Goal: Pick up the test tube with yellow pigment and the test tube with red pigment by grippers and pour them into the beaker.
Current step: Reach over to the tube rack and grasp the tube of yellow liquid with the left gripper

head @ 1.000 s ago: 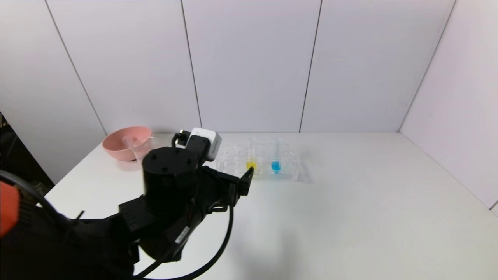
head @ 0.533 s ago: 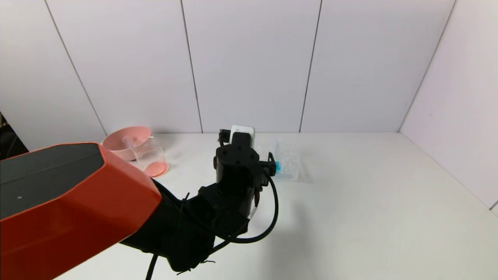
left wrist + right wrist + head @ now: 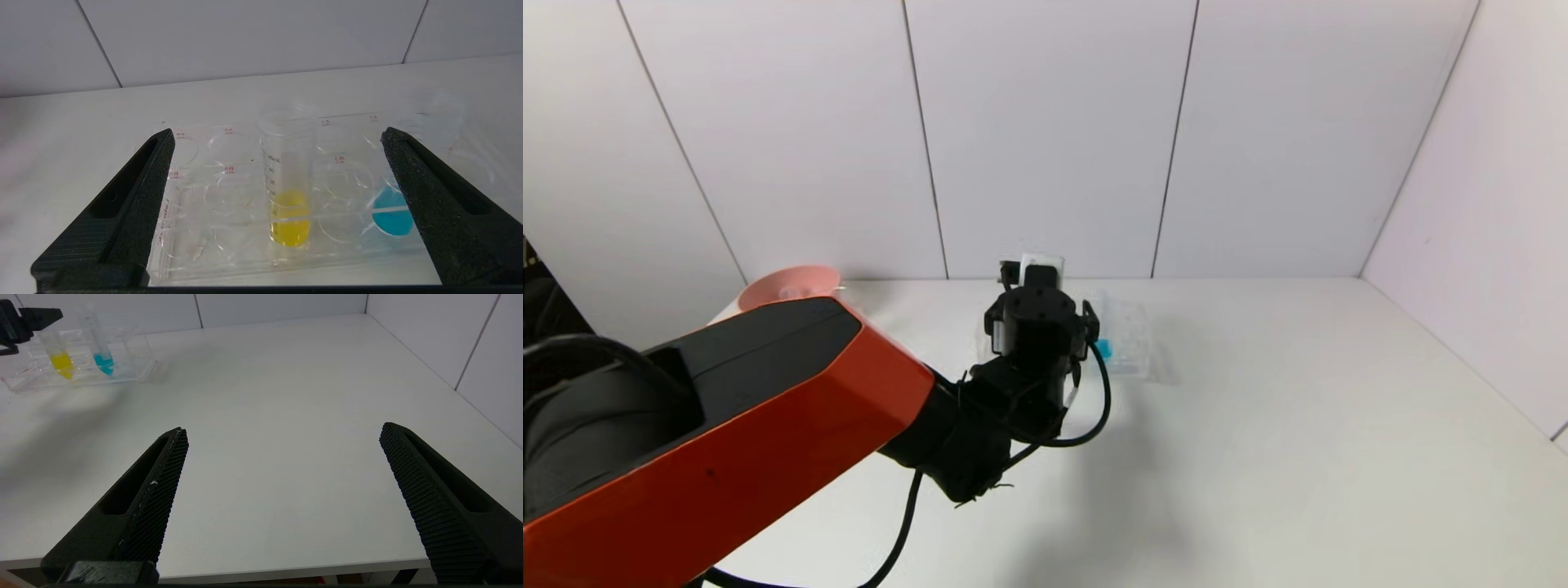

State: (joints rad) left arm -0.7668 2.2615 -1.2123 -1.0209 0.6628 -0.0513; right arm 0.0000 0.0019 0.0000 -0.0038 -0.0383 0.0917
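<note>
the wide white tabletop [image 3: 1258, 425] carries a clear many-holed plastic rack [image 3: 229, 212] near the back wall. the black left gripper [image 3: 278, 163], jaws spread wide, faces the slim clear tube with yellow liquid [image 3: 288, 179], which stands upright in the rack, squarely between the jaws and just ahead. a blue-tipped tube [image 3: 100, 343] stands beside it. the right gripper [image 3: 282, 457], also spread, hangs well apart, so the left arm is nearer.

clear tube rack [image 3: 229, 212] w/ blue-liquid tube [image 3: 100, 339]; pink bowl [image 3: 788, 287], prob. partly hidden.
</note>
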